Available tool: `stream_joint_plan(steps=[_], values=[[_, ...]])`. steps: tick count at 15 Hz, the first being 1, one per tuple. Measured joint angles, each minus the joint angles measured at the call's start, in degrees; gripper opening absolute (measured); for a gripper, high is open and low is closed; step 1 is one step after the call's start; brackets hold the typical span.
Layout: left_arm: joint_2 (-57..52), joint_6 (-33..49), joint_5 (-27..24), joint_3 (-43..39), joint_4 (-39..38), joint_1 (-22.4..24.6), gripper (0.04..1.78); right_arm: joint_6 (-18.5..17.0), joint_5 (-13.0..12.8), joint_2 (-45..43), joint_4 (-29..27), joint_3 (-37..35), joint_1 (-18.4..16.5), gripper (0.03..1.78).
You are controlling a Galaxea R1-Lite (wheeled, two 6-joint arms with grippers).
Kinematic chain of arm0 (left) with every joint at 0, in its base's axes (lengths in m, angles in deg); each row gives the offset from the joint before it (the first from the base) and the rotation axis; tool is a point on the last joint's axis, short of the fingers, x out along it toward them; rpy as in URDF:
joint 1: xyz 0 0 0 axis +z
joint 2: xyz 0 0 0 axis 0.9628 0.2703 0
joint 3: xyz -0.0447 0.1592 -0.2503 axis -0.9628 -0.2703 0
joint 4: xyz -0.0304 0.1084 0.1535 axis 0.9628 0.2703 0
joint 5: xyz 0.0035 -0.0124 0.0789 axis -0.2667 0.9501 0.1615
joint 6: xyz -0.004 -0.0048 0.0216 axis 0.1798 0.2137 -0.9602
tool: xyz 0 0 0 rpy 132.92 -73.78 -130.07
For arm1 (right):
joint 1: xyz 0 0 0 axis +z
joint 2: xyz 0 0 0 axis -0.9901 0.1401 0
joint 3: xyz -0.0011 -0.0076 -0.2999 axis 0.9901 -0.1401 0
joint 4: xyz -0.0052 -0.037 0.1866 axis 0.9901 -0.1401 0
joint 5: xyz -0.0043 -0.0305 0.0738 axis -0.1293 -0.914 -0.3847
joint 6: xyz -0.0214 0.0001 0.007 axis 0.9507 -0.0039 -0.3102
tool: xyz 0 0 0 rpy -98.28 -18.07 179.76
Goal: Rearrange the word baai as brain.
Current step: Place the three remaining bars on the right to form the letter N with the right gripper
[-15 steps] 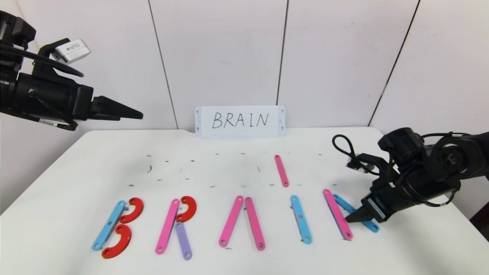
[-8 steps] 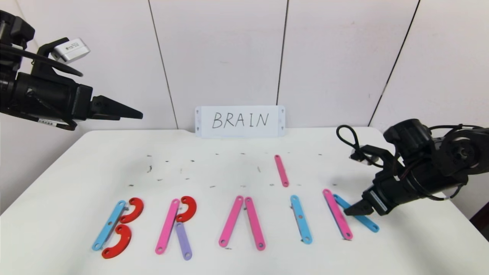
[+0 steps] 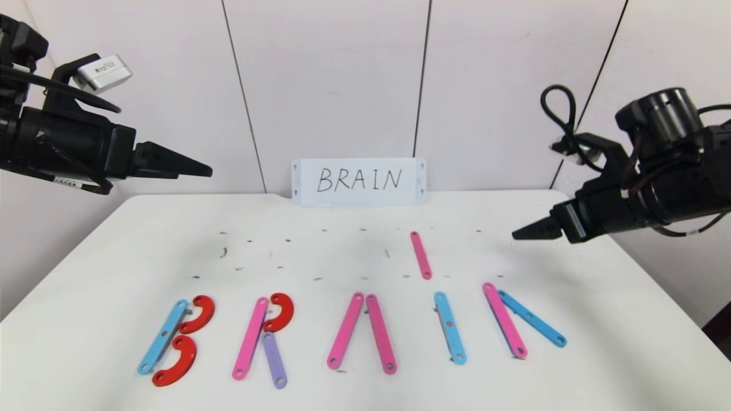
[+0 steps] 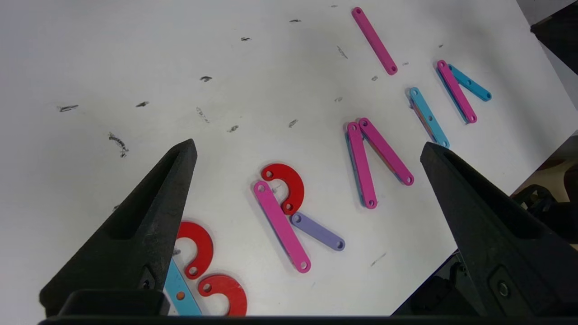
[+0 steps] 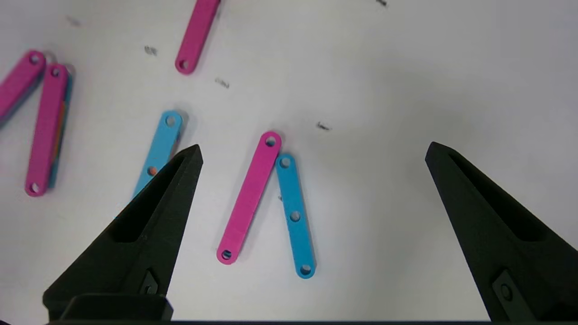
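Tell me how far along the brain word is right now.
Done: B, R, A and I look formed in the row, matching the white card. In hand: nothing; right gripper is open above the table, left gripper open and parked high. Left: the N has only a pink bar and a blue diagonal; the spare pink bar behind could be its last stroke.

bars (image 3: 505,327): pink, light-blue, purple; curves (image 3: 278,312): red; card (image 3: 358,181): white, black lettering; table (image 3: 617,354): white
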Motion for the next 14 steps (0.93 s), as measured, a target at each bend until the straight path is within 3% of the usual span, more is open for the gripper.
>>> stream_joint_plan(steps=[3, 6, 14], values=[[0.0, 0.0, 0.0, 0.0, 0.0, -0.1, 1.74, -5.3, 0.0, 0.4, -3.5, 9.2, 0.9, 1.73], [0.0, 0.0, 0.1, 0.0, 0.0, -0.1, 1.74, -9.6, -1.4, 2.3, -3.8, 16.1, 4.3, 1.73], [0.2, -0.1, 0.1, 0.0, -0.1, -0.1, 1.74, -21.1, -15.8, 17.7, -3.8, 32.6, 17.1, 1.73]])
